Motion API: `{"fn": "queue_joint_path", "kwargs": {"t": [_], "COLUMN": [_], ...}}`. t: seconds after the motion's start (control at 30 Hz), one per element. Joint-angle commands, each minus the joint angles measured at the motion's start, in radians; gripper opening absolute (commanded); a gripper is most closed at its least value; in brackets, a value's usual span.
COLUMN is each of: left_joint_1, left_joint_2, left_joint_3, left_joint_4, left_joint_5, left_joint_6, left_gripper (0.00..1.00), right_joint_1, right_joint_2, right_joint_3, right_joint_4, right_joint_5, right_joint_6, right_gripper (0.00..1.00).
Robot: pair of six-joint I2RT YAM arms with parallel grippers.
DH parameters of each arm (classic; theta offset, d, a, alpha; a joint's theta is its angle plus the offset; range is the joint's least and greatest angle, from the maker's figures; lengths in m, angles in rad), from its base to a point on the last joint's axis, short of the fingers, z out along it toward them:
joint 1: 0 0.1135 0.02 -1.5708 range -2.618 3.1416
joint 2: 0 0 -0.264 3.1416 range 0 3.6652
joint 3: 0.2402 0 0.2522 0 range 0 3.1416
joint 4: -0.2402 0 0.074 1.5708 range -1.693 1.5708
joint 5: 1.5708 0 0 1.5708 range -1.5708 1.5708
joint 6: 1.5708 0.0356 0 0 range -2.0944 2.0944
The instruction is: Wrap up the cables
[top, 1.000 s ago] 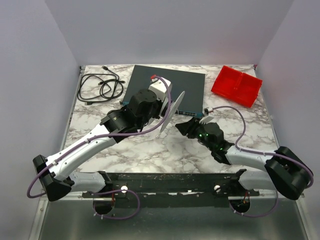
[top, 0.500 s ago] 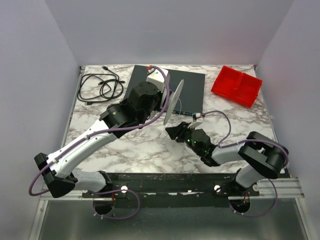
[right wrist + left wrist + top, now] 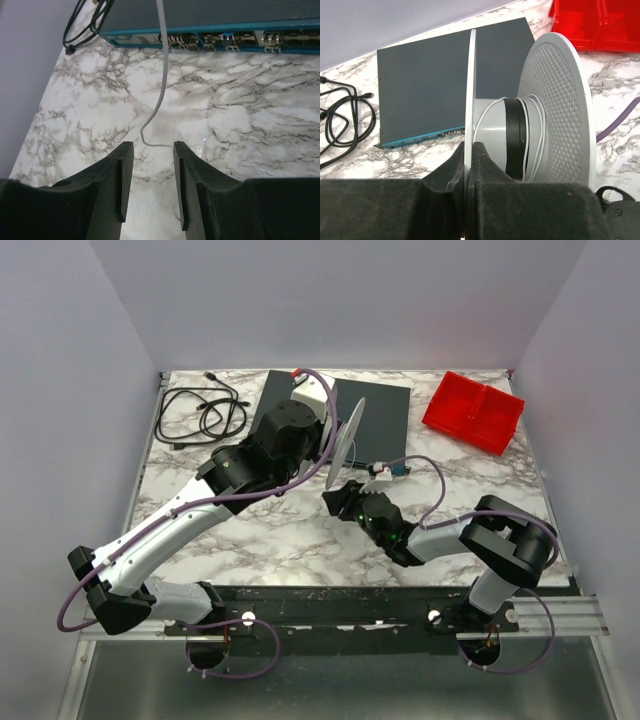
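Top view: the right gripper (image 3: 338,502) has swung left toward the spool (image 3: 348,438), fingers apart and empty (a pickup looks near). Cable (image 3: 161,75), partly wound on the hub (image 3: 490,132), drops its loose end on the table (image 3: 240,125) just ahead of them. Left gripper (image 3: 468,150) clamps one flange (image 3: 470,90).

Left arm (image 3: 180,520) is stretched out long from its base at the near-left corner and slanted up and to the right, with the wrist (image 3: 285,438) held high. Left gripper (image 3: 469,150) is clamped tight, fingers (image 3: 485,165) pressed flat on either side of a thin spool disc (image 3: 470,75).

Right arm (image 3: 505,540) is folded back hard at the elbow, with the forearm laid low and pointed left. Right gripper (image 3: 152,150) is held nearly level over the tabletop, its fingers (image 3: 120,175) parted with a plain gap kept between them.
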Motion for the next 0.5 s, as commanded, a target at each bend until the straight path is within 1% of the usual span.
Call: {"fn": "queue_joint_path", "kwargs": {"t": [0.0, 0.3, 0.47], "left_joint_1": [0.002, 0.002, 0.002], "left_joint_2": [-0.015, -0.02, -0.023], "left_joint_3": [0.06, 0.081, 0.084], "left_joint_4": [0.034, 0.023, 0.019], "left_joint_5": [-0.035, -0.038, -0.035], "left_joint_6": [-0.012, 0.001, 0.001], "left_gripper": [0.0, 0.0, 0.0], "right_joint_1": [0.021, 0.024, 0.024], "right_joint_2": [0.059, 0.1, 0.128], "right_joint_3": [0.034, 0.089, 0.129], "right_joint_4": [-0.017, -0.041, -0.067], "right_joint_5": [0.058, 0.126, 0.124], "right_joint_6": [-0.024, -0.063, -0.105], "right_gripper": [0.45, 0.45, 0.43]}}
